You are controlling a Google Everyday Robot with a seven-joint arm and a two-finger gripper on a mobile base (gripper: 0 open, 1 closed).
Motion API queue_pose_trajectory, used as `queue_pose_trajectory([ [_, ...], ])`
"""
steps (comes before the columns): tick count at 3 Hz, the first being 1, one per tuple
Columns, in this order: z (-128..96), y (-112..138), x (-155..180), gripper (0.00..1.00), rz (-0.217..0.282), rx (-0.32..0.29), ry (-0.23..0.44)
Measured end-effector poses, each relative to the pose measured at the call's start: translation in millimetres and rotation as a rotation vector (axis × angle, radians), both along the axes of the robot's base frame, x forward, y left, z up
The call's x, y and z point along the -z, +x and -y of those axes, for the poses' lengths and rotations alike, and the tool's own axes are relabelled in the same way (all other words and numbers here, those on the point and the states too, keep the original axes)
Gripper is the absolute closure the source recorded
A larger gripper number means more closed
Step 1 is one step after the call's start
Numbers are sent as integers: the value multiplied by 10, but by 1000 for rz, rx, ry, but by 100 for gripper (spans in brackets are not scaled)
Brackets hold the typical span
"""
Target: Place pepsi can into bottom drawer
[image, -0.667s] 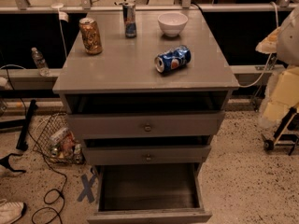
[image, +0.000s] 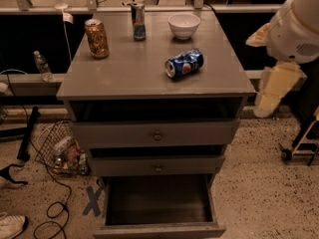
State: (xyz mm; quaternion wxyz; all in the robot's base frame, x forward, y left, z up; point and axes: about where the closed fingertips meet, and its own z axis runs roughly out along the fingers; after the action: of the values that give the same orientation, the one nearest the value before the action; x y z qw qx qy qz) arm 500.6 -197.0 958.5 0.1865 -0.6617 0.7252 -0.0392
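The pepsi can point(image: 184, 63), blue with a round red-white-blue logo, lies on its side on the grey cabinet top point(image: 139, 78), right of centre. The bottom drawer point(image: 159, 229) is pulled open at the foot of the cabinet, and its dark floor is bare. My gripper point(image: 264, 106) hangs at the end of the white and cream arm point(image: 294, 24), beside the cabinet's right edge. It is to the right of the can and higher than the cabinet top, and it holds nothing that I can see.
A gold-brown can point(image: 96, 38), a slim blue-silver can point(image: 138, 20) and a white bowl point(image: 184, 25) stand at the back of the top. Two drawers with knobs point(image: 157, 136) sit above the open one. A wire basket point(image: 62, 151) and cables lie on the floor at the left.
My arm has come further into view at the right, nearer the cabinet. The pepsi can and the drawers have not moved.
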Motion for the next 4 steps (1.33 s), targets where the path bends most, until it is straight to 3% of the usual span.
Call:
queue_pose_trajectory([
  [1, -152, 606, 120, 0, 54, -130, 7],
  [2, -327, 1205, 239, 0, 97, -189, 36],
  [3, -538, 1799, 493, 0, 115, -214, 24],
  [4, -648, 2063, 686, 0, 115, -215, -13],
])
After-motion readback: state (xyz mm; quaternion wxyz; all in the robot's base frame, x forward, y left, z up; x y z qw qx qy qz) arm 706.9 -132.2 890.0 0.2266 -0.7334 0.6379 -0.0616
